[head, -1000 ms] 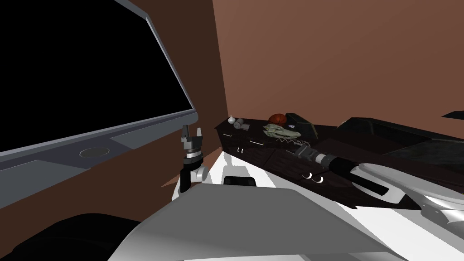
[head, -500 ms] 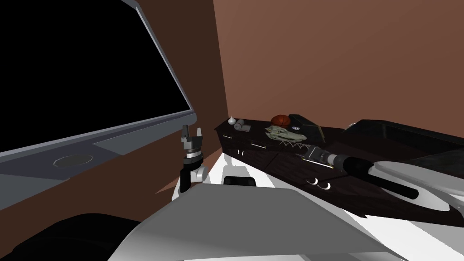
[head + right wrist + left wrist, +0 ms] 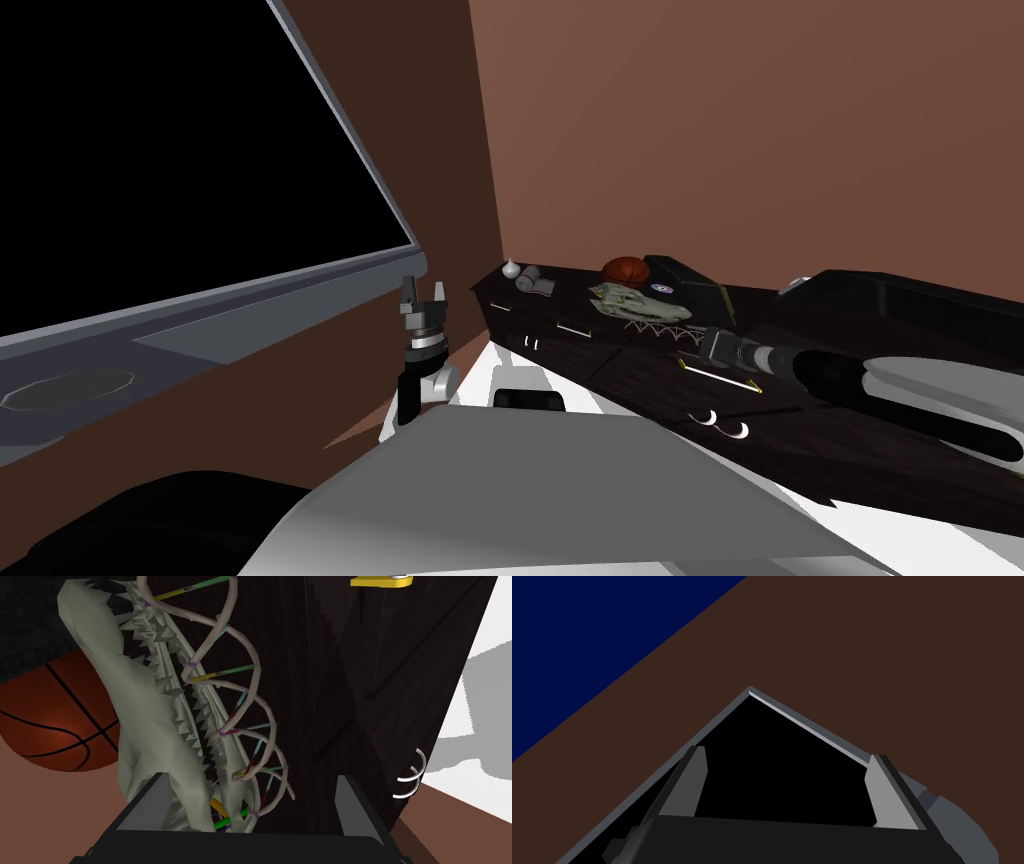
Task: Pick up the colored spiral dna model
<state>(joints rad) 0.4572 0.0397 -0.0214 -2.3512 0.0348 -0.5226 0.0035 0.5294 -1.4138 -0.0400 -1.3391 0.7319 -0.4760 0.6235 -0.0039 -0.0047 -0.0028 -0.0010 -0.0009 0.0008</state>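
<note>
The DNA model [image 3: 240,691], a pale twisted spiral with coloured rungs, lies on the dark dresser top [image 3: 340,676] right beside a toothed, pale animal skull [image 3: 135,706]. My right gripper [image 3: 252,801] is open, and the spiral's far end and the back of the skull show between its fingers [image 3: 150,801]. In the head view the right gripper [image 3: 706,343] reaches in from the right to the DNA model [image 3: 665,335], in front of the skull [image 3: 640,303]. My left gripper [image 3: 423,297] stands upright and open to the left of the dresser; its fingers [image 3: 884,791] hold nothing.
A basketball [image 3: 625,269] and a dark box [image 3: 690,275] sit behind the skull. Small pale items [image 3: 530,277] stand at the dresser's far end. The dresser front [image 3: 600,370] has curved white handles [image 3: 725,425]. A grey-framed black area [image 3: 180,150] fills the left.
The whole head view has shifted, so I have moved: the dresser now lies slightly lower and to the right, and the grey frame has slid left. The left gripper is unchanged.
</note>
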